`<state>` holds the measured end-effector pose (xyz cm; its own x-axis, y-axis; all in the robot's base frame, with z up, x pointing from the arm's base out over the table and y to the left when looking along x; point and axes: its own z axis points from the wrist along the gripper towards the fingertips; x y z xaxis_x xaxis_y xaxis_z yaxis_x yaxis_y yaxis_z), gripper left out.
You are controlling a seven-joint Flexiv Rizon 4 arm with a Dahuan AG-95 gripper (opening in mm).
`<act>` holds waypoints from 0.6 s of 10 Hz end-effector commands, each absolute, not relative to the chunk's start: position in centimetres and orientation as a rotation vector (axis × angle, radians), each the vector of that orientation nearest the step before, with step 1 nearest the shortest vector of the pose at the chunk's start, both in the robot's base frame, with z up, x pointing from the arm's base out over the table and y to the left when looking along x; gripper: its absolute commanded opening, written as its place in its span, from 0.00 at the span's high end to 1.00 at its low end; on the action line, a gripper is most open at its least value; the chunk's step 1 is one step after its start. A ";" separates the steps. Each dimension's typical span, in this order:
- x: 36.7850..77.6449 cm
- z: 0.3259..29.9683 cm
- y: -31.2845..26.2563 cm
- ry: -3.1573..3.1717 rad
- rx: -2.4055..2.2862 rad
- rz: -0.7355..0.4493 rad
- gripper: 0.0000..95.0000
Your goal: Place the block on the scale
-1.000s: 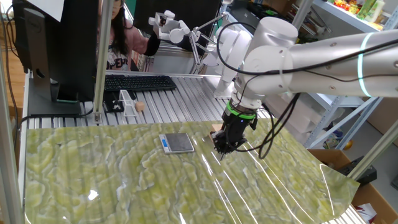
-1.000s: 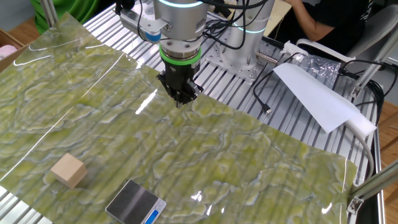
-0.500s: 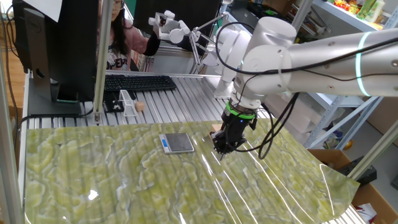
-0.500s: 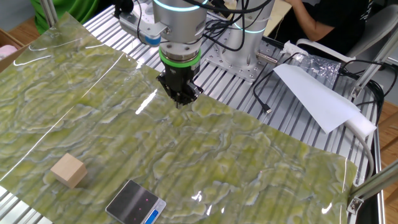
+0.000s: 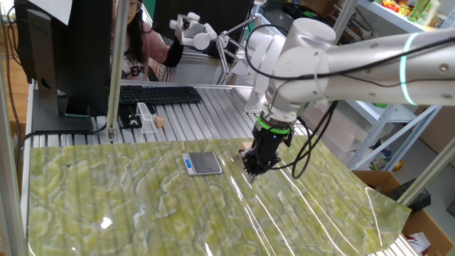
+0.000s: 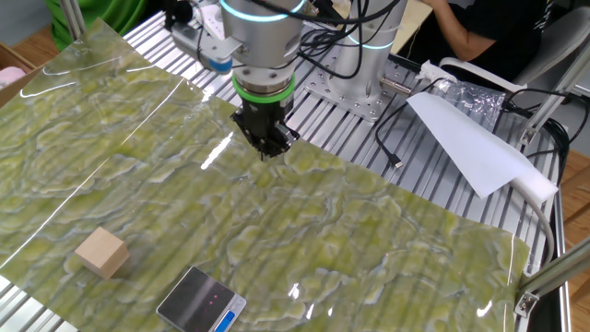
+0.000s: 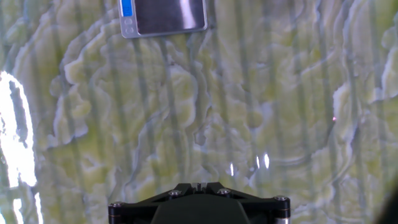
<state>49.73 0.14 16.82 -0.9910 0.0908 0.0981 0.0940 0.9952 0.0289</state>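
Observation:
The block (image 6: pixel 101 252), a light tan wooden cube, sits on the green marbled mat near its front left edge, just left of the scale (image 6: pixel 201 301). In one fixed view only a tan sliver of it (image 5: pixel 244 148) shows behind my gripper (image 5: pixel 252 173). The scale (image 5: pixel 202 163) is flat with a dark grey plate and a blue strip; it also lies at the top edge of the hand view (image 7: pixel 165 15). My gripper (image 6: pixel 268 152) hangs well above the mat, far from the block, fingers together and empty. In the hand view the gripper (image 7: pixel 193 185) shows its tips meeting.
A black keyboard (image 5: pixel 160 94), a small tan ball (image 5: pixel 161 121) and a clear stand (image 5: pixel 147 118) lie on the slatted table behind the mat. A monitor (image 5: pixel 67 57) stands at the left. A white sheet (image 6: pixel 461 138) and cables lie beside the arm's base.
The arm's upper links have shifted slightly; the gripper stays almost in place over the mat, still shut. The block and the scale have not moved.

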 end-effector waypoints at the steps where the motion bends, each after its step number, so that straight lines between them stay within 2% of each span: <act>1: 49.6 16.8 0.1 -3.057 -0.143 -0.048 1.00; 6: 49.7 16.8 0.0 -3.093 -0.129 -0.044 1.00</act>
